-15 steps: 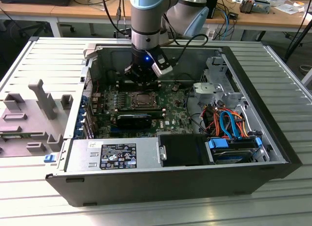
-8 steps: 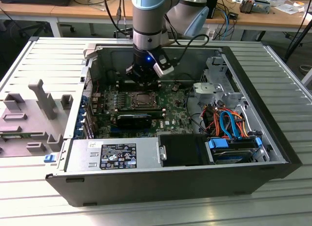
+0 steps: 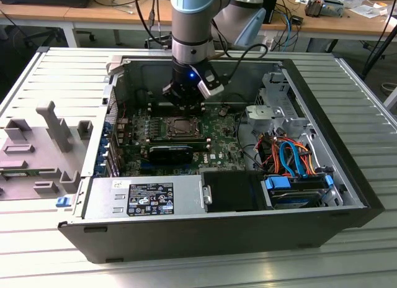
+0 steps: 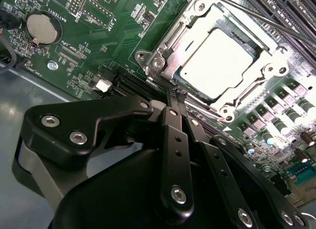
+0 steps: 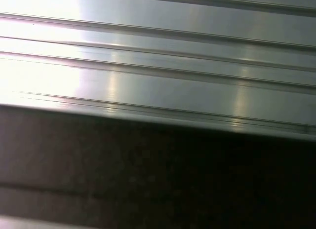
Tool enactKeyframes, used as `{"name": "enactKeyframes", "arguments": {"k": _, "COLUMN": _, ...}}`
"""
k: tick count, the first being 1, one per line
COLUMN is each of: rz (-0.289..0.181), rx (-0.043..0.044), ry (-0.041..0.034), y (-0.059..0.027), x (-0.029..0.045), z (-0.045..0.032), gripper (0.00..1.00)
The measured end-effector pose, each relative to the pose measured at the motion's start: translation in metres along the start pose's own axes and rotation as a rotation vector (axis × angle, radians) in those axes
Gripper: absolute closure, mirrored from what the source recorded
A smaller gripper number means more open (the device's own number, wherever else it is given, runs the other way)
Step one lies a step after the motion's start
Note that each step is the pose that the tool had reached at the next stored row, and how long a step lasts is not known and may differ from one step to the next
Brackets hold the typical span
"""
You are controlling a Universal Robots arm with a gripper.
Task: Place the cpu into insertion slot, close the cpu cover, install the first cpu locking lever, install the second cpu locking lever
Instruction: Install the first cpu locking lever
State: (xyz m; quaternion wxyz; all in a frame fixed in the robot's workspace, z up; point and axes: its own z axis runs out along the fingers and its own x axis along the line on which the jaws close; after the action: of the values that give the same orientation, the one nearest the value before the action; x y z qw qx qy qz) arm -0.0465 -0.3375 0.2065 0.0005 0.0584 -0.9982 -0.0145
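The arm reaches down into the open computer case [image 3: 347, 170], with the gripper [image 4: 178, 95] low over the green board [image 4: 113, 26], just beside the insertion slot [image 4: 163, 41]. In the second wrist view the fingers [image 4: 174, 115] are pressed together with nothing between them; the pincer is clenched and empty.

The cpu [image 4: 217, 61] lies flat in the slot, its pale metal top facing up. The cpu cover [image 4: 247, 88] is down around the chip, so its frame borders the bare top. A thin locking lever [image 4: 256, 19] runs along the far edge of the slot; whether it is latched cannot be told.

Judgement: the lever is light, springy steel wire, stiff enough to push but smooth, so a closed fingertip could slide off. It is best pressed near its free end. The chip and socket beneath are fragile, so force belongs on the lever alone.
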Motion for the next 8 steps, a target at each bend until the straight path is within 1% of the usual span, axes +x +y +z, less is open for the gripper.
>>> {"name": "enactKeyframes", "arguments": {"k": 4, "rz": 0.0, "rx": 0.0, "ry": -0.0001, "y": -0.0003, "x": -0.0016, "z": 0.0003, "gripper": 0.89}}
{"name": "enactKeyframes", "arguments": {"k": 8, "rz": 0.0, "rx": -0.0001, "ry": -0.0002, "y": -0.0023, "x": -0.0018, "z": 0.0005, "gripper": 0.89}}
